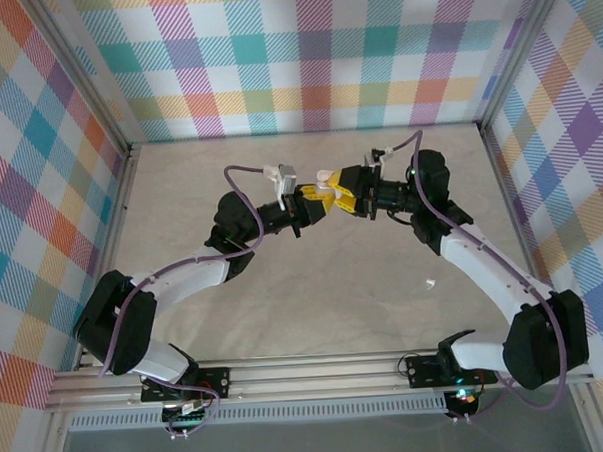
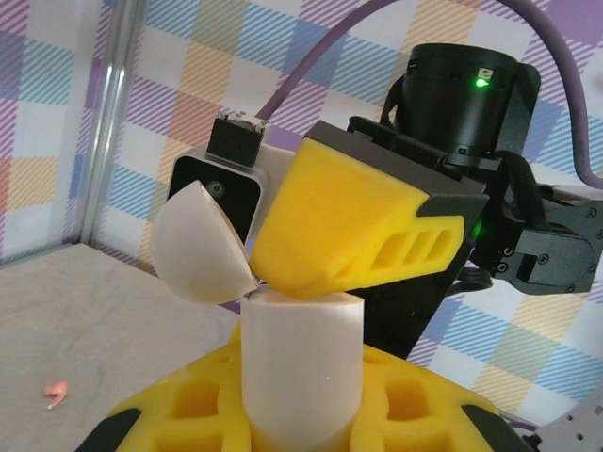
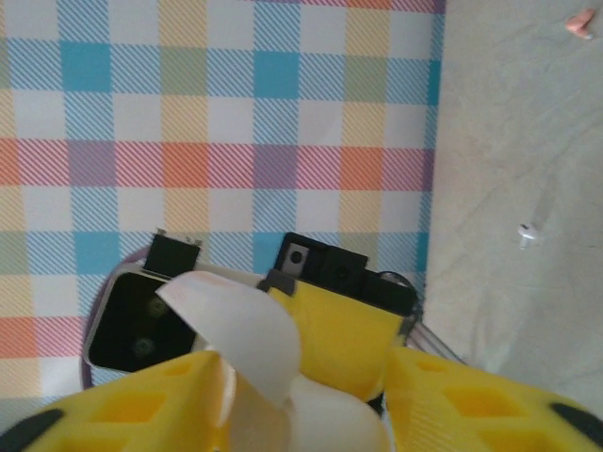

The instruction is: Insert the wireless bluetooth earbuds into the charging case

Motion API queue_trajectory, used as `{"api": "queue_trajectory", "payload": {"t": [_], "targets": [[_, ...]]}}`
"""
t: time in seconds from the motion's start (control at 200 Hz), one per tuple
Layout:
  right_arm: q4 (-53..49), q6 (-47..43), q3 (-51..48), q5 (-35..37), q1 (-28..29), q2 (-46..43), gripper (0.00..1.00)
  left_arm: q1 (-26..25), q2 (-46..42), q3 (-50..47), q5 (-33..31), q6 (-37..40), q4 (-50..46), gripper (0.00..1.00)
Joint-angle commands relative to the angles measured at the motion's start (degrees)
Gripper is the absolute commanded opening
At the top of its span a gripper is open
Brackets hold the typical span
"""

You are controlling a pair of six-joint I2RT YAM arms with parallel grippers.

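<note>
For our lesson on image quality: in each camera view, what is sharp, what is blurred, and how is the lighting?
Top external: even, soft light, the table sharp, no glare. Left wrist: the pale open case, very close, is slightly soft, while the pink earbud is small but distinct. Right wrist: the near yellow fingers and the case lid are blurred, and the checked wall is clearer.

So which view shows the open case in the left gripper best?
Left wrist: the pale open case stands upright in the left gripper, lid flipped back. Right wrist shows mainly the lid; top external, a small pale spot.
</note>
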Motion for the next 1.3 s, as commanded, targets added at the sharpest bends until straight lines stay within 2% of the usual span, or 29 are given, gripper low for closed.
{"api": "queue_trajectory", "payload": {"t": [0.0, 0.185, 0.27, 0.36, 0.5, 0.58, 0.77, 0.875, 0.965, 1.105, 1.295], "targets": [[5.6, 4.5, -2.1, -1.3, 0.6, 1.9, 0.40, -1.3, -0.1, -0.5, 0.5, 2.4, 4.3, 0.02], [3.3, 1.2, -2.2, -0.6, 0.6, 1.0, 0.31, -1.4, -1.3, -1.2, 0.5, 4.4, 1.0, 0.05], [0.7, -2.3, -2.0, 0.1, 0.6, -0.2, 0.29, -1.4, -2.2, -1.1, 0.5, 5.8, -2.2, 0.11], [-2.7, -6.9, -1.5, 1.6, 0.5, -1.7, 0.28, -1.4, -3.2, -0.7, 0.5, 7.0, -5.4, 0.23], [-8.3, -14.1, -0.2, 3.9, 0.6, -3.6, 0.28, -1.2, -4.6, -0.1, -1.3, 7.1, -10.6, 0.47], [-10.6, -17.7, 0.8, 4.7, 0.5, -4.2, 0.28, -0.4, -6.1, -1.4, -2.2, 6.8, -11.3, 0.54], [-16.3, -26.8, 3.9, 5.4, 0.5, -4.8, 0.28, 2.9, -10.4, -4.0, 2.7, 7.2, -12.7, 0.56], [-16.8, -30.4, 4.6, 5.1, 0.5, -4.7, 0.28, 4.0, -12.7, -5.5, 2.7, 9.4, -14.0, 0.58], [-17.9, -33.4, 5.2, 4.5, 0.5, -4.5, 0.28, 4.0, -13.4, -3.5, 7.8, 18.8, -21.8, 0.59], [-19.6, -36.8, 6.2, 2.2, 0.5, -3.9, 0.28, 3.8, -13.7, -0.9, 6.8, 26.5, -29.9, 0.58], [-19.8, -38.0, 6.1, 0.8, 0.5, -3.8, 0.28, 3.8, -11.3, -0.5, 6.9, 25.4, -24.2, 0.58]]}}
